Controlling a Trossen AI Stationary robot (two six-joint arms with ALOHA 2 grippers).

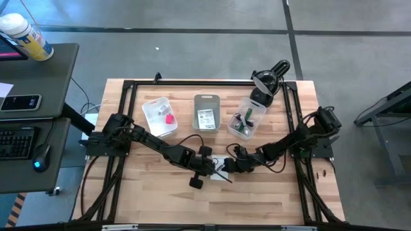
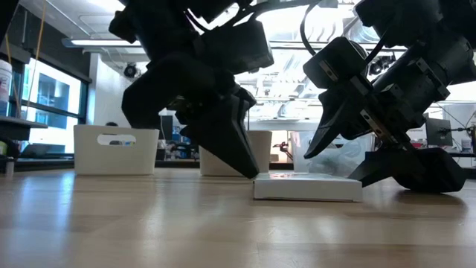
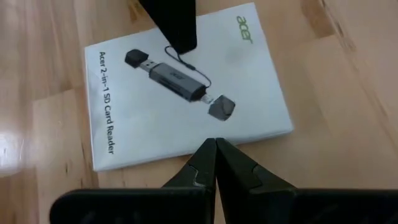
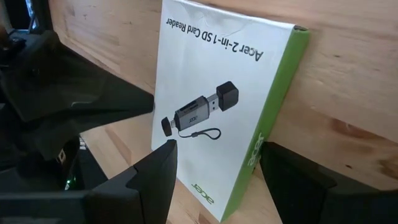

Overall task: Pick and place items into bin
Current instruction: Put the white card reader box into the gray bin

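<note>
A flat white card-reader box [image 3: 186, 93] with a green side [image 4: 273, 124] lies flat on the table's near middle [image 1: 220, 169] [image 2: 306, 187]. My left gripper [image 3: 215, 146] [image 2: 249, 167] is shut, its tips at one long edge of the box. My right gripper [image 4: 219, 149] [image 2: 335, 167] is open at the box's opposite side: one finger [image 4: 155, 171] stands over the printed face, the other [image 4: 298, 177] beside the green side. Farther back, a pink block [image 1: 169, 118] lies in the left bin, a printed card [image 1: 205, 119] in the middle bin and a green pen [image 1: 246, 125] in the right bin. My left gripper meets the box's long edge [image 3: 211, 138] with its shut fingertips, slanting down from above near the table's middle; the box stays flat on the table. My right gripper's fingers stand on either side of the box's logo end [image 4: 211, 193]; I cannot tell whether they touch it.
Three bins stand in a row at the table's far half: white [image 1: 146, 106], grey [image 1: 207, 97], clear [image 1: 255, 109]. A black device [image 1: 270, 80] sits at the far right corner. Black rails [image 1: 192, 82] frame the table. A desk with a keyboard [image 1: 16, 141] stands to the left.
</note>
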